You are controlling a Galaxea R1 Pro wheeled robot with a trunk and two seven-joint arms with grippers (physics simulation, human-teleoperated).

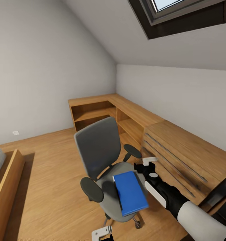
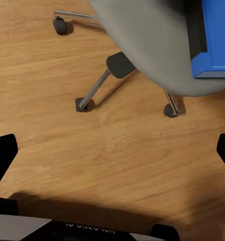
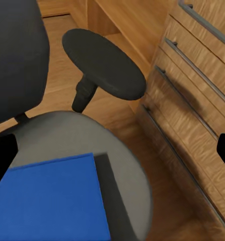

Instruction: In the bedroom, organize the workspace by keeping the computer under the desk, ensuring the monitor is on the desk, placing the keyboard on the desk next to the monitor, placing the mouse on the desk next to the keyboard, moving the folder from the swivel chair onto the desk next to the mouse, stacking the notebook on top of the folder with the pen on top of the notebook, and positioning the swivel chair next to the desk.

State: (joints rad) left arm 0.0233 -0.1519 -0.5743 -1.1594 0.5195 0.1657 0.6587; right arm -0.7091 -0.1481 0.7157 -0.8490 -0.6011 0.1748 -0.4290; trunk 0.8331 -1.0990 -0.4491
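Attic bedroom with wooden floor [image 1: 52,174] and light wooden counter [image 1: 180,147]: the folder [image 1: 130,192] is seen flat on the swivel chair [image 1: 103,157] seat, the right gripper [image 1: 149,164] just beside it. Left wrist: chrome base over floor, jaws wide. Right wrist: armrest [image 3: 103,63], jaws wide.

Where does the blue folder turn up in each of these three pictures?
Head view: the folder lies flat on the chair seat, low and right of centre.
Left wrist view: one corner of it sticks out at the upper right, over the seat edge.
Right wrist view: it fills the lower left, on the seat.
Shared landmark: the grey chair seat under it.
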